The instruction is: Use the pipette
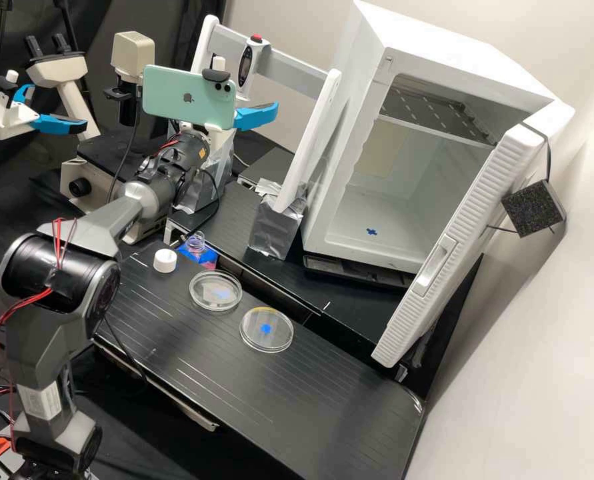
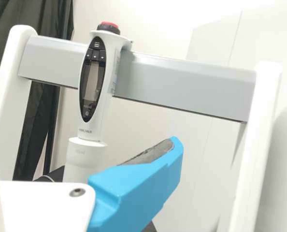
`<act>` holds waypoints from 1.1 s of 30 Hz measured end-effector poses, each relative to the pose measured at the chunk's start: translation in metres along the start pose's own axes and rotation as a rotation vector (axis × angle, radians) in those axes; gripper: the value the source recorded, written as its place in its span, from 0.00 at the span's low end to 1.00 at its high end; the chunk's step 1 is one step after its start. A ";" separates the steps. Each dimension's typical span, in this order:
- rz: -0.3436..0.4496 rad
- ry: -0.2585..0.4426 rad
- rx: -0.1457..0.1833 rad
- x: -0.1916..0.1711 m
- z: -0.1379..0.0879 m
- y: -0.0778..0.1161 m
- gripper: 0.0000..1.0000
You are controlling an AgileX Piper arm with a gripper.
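And here we are at the black worktop (image 1: 350, 400), with the pipette (image 2: 92, 82) hanging upright, a slight lean to it, on the grey crossbar (image 2: 182, 87) of its stand, between two white uprights! Red button on top, dark oval panel facing the wrist camera, and a white lower body running down behind the pincer (image 1: 257, 117).

And the pincer? It's open, folks, nothing in its grip: the wrist view gives us one blue finger (image 2: 143, 186), its grey pad bare, near the pipette and apart from it. The high view has the pincer up by the stand, a pale green phone (image 1: 187, 97) mounted over it.

Down on the worktop, a clear round dish (image 1: 207, 303) sits just beside a second clear dish (image 1: 280, 340), a blue mark showing at each. A white cap (image 1: 165, 260) rests near them, and close to that cap there's a clear-necked bottle (image 1: 195, 244), blue and pink below the neck, at the worktop's edge.

Over past the stand, the big white cabinet (image 1: 437, 43) has its ribbed door (image 1: 457, 240) wide open, a metal rack (image 1: 437, 110) up inside and a small blue mark on its floor!
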 end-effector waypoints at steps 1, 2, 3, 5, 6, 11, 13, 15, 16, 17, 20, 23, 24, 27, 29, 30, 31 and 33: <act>-0.003 -0.008 0.003 0.003 0.001 -0.001 1.00; 0.000 -0.009 0.003 0.004 0.000 0.000 1.00; -0.002 -0.015 0.011 0.006 0.001 0.000 1.00; 0.000 -0.019 0.012 0.009 0.001 -0.001 0.00; -0.002 -0.022 0.015 0.011 0.002 -0.002 0.00; -0.016 -0.037 0.025 0.014 0.005 -0.004 0.00; -0.018 -0.039 0.026 0.014 0.005 -0.005 0.00; -0.019 -0.039 0.025 0.014 0.005 -0.005 0.00; -0.016 -0.037 0.026 0.014 0.005 -0.004 0.00; -0.015 -0.036 0.024 0.015 0.004 -0.004 0.00; -0.010 -0.039 0.024 0.016 0.004 -0.003 0.00; -0.010 -0.049 0.027 0.017 0.006 -0.004 0.00; -0.012 -0.052 0.023 0.018 0.007 -0.005 0.00; -0.012 -0.061 0.019 0.020 0.008 -0.006 0.00; -0.012 -0.065 0.024 0.022 0.009 -0.007 0.00; -0.007 -0.064 0.018 0.024 0.008 -0.006 0.00; -0.007 -0.066 0.019 0.024 0.008 -0.007 0.00; -0.004 -0.073 0.025 0.027 0.009 -0.007 0.00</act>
